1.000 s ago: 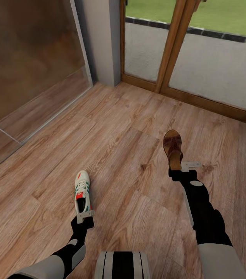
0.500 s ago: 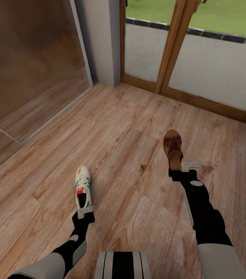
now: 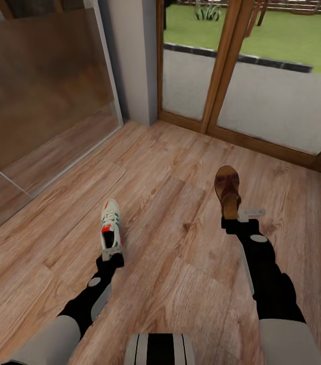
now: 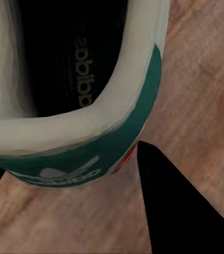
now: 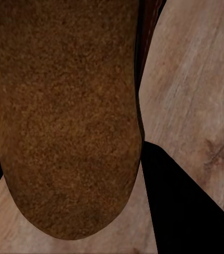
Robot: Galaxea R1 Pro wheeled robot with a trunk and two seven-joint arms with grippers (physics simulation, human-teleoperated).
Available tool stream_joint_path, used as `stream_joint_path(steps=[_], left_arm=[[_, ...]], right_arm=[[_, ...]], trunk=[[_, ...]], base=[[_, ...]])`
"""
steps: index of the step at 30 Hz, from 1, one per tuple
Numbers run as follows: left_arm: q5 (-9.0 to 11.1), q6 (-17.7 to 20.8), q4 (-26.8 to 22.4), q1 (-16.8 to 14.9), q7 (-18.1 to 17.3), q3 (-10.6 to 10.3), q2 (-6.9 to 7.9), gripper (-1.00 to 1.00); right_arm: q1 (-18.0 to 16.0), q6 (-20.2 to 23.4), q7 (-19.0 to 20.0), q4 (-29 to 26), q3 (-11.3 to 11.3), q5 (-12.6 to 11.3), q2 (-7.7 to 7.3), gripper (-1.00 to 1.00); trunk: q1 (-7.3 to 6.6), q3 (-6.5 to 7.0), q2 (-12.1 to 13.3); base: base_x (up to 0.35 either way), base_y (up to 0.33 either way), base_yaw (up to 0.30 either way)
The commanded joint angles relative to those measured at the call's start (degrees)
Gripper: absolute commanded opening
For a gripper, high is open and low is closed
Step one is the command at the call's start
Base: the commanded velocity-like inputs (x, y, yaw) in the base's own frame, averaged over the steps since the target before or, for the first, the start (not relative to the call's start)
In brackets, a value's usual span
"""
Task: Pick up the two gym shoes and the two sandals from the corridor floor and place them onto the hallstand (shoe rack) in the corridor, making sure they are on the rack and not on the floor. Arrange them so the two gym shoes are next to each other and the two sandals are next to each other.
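The left hand (image 3: 111,255) pinches the gym shoe (image 3: 110,225) by its heel. The right hand (image 3: 230,221) pinches the sandal (image 3: 228,188) by its heel. Both shoes point straight away, over the corridor floor (image 3: 170,253).

Gym shoes: one (image 3: 110,227), white with green stripes and a red-orange tongue patch; its heel collar and dark insole also show in the left wrist view (image 4: 85,132).

Sandals: one (image 3: 229,190), dark brown with a tan footbed; the footbed also shows in the right wrist view (image 5: 64,116).

Arms: two, black and grey.

Grippers: two, the left (image 3: 111,252) and the right (image 3: 237,217).

Glazed wood-framed door panels: two.
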Motion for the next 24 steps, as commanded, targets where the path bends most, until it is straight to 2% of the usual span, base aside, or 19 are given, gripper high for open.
stream_joint_path(steps=[1,2,3,4,5,9,13,14,16,19,24], left_arm=[[0.5,5.8,-5.6,0.0,0.5,-0.4,0.60,-1.00],[0.5,7.3,-6.9,0.0,0.5,-0.4,0.76,-1.00],[0.5,11.3,-10.8,0.0,0.5,-0.4,1.41,-1.00],[0.5,12.3,-12.1,0.0,0.5,-0.4,1.64,-1.00],[0.6,14.6,-15.7,0.0,0.5,-0.5,2.13,-1.00],[0.6,17.0,-20.7,0.0,0.5,-0.6,2.64,-1.00],[0.6,18.2,-21.5,0.0,0.5,-0.7,2.68,-1.00],[0.6,24.3,-22.2,0.0,0.5,-0.6,2.70,-1.00],[0.6,27.4,-22.6,0.0,0.5,-0.6,2.70,-1.00],[0.6,29.5,-22.5,0.0,0.5,-0.7,2.70,-1.00],[0.7,29.8,-22.3,0.1,0.5,-0.7,2.69,-1.00]], right_arm=[[0.0,0.3,0.0,-0.6,0.0,0.0,0.04,-1.00],[0.0,0.3,0.0,-0.7,0.0,0.0,0.04,-1.00],[0.0,0.3,0.0,-0.8,0.0,0.0,0.04,-1.00],[0.0,0.3,0.0,-0.9,0.0,0.0,0.04,-1.00],[0.0,0.3,0.0,-1.2,0.0,0.0,0.04,-1.00],[0.0,0.3,0.0,-1.8,0.0,0.0,0.04,-1.00],[0.0,0.3,0.0,-1.8,0.0,0.0,0.09,-1.00],[0.0,0.3,0.0,-1.8,0.1,0.0,0.12,-1.00],[0.0,0.3,0.0,-1.8,0.1,0.0,0.12,-1.00],[0.0,0.3,0.0,-1.8,0.1,0.0,0.13,-1.00],[0.0,0.3,0.0,-1.8,0.1,0.0,0.13,-1.00]], trunk=[[-0.03,0.19,0.0],[-0.05,0.41,0.0],[-0.08,0.63,0.0],[-0.11,0.85,0.0],[-0.13,1.08,0.1],[-0.23,1.96,0.1],[-0.34,2.85,0.2],[-0.36,3.07,0.2],[-0.41,3.51,0.2],[-0.49,4.18,0.2],[-0.62,5.47,0.3]], base=[[0.000,0.000,0.000],[0.000,0.000,0.000],[0.000,0.000,0.000],[0.000,0.000,0.000],[0.000,0.000,0.000],[0.000,0.000,0.000],[0.000,0.000,0.000],[0.000,0.000,0.000],[0.000,0.000,0.000],[0.000,0.000,0.000],[0.000,0.000,0.000]])
